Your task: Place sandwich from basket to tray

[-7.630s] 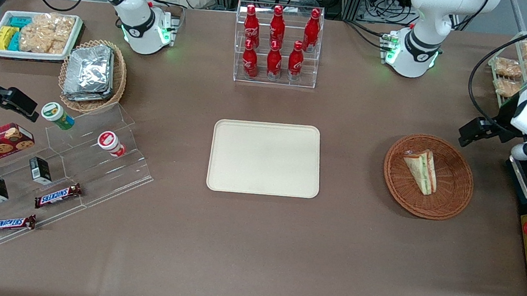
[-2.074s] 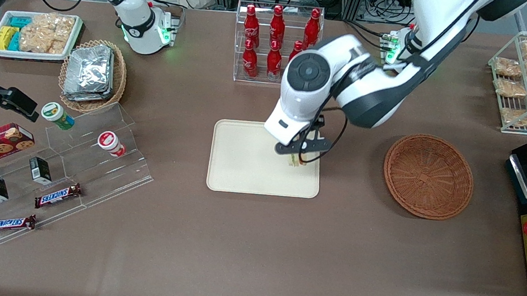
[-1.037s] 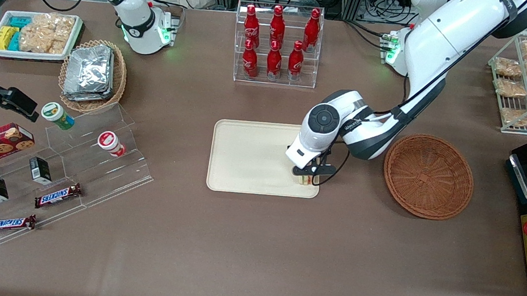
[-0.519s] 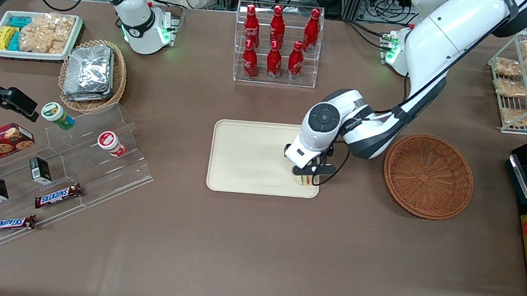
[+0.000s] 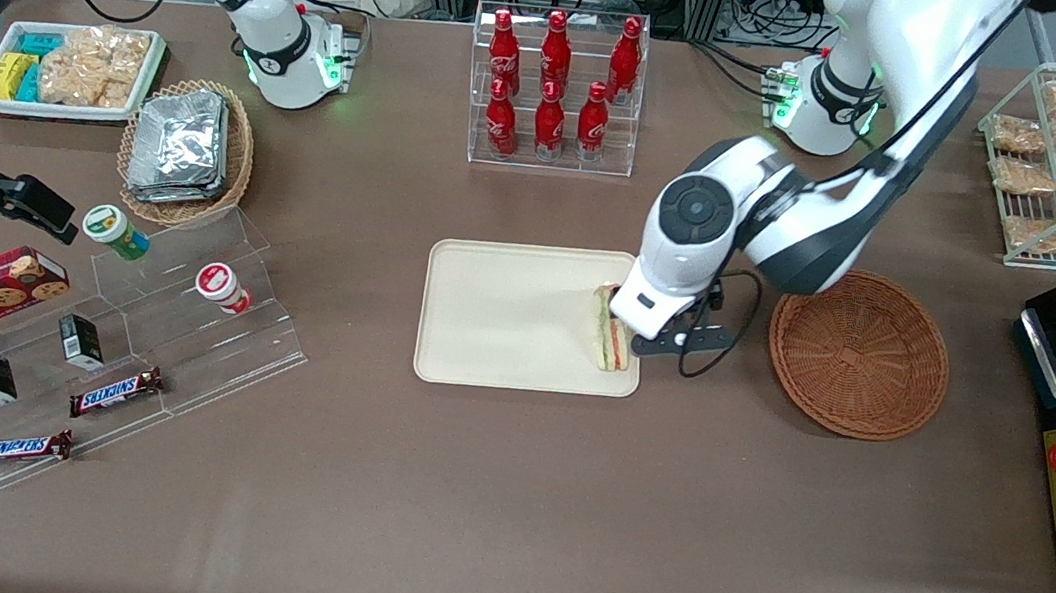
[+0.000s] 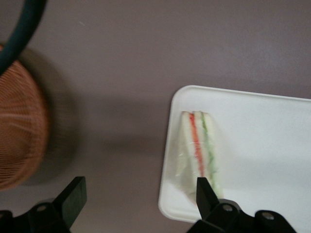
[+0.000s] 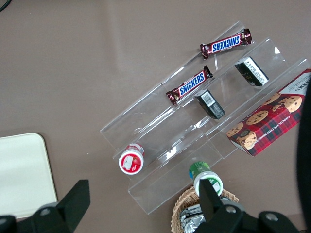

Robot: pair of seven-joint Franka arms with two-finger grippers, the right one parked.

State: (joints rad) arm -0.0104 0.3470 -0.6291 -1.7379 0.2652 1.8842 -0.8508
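White bread, with a red and a green stripe of filling, showed where your sandwich (image 5: 610,339) lay: on the cream tray (image 5: 506,314), close to the tray's edge at the working arm's end and about midway along it. Your gripper (image 6: 138,199) hung above that edge, lifted clear of the sandwich, with its jaws spread wide and nothing between them. One finger (image 6: 206,194) stood over the tip of the sandwich, and the other finger (image 6: 73,196) was out over bare brown table (image 5: 504,495), so the tray's rim sat between the jaws. You had the sandwich lying flat rather than gripped, its layered side turned up toward the wrist camera. Your basket (image 5: 859,352), the reddish-brown wicker one, sat well apart from the jaws, on the side of the outer finger, farther toward the working arm's end of the table, and it held nothing. In the front view the wrist (image 5: 684,255) covered the gripper itself, leaving only part of the sandwich showing beside it.
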